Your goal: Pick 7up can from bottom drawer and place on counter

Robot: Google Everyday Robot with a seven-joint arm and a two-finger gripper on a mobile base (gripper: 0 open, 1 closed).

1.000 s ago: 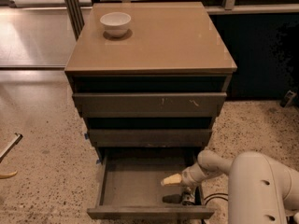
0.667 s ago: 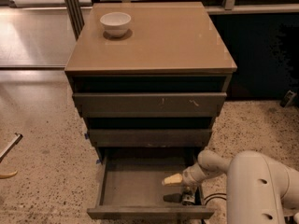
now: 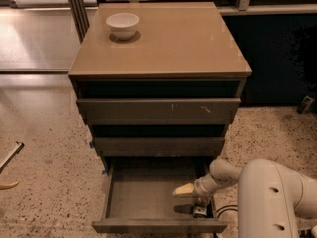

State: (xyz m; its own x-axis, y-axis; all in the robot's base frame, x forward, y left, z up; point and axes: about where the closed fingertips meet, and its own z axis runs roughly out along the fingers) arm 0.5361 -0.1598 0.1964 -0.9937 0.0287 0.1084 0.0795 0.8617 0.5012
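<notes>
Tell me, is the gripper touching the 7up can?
Cannot tell. The camera view shows the gripper low at the right front of the bottom drawer, the 7up can a speck beside it; neither contact nor gap is plain.

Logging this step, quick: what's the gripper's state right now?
Gripper: open, low inside the bottom drawer at its right side, with nothing visibly held.

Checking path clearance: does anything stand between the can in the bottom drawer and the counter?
Nothing visible blocks it. The end effector and 7up can sit at the bottom drawer's front right, forward of the upper drawer fronts. The white bowl takes only the counter's back-left corner.
</notes>
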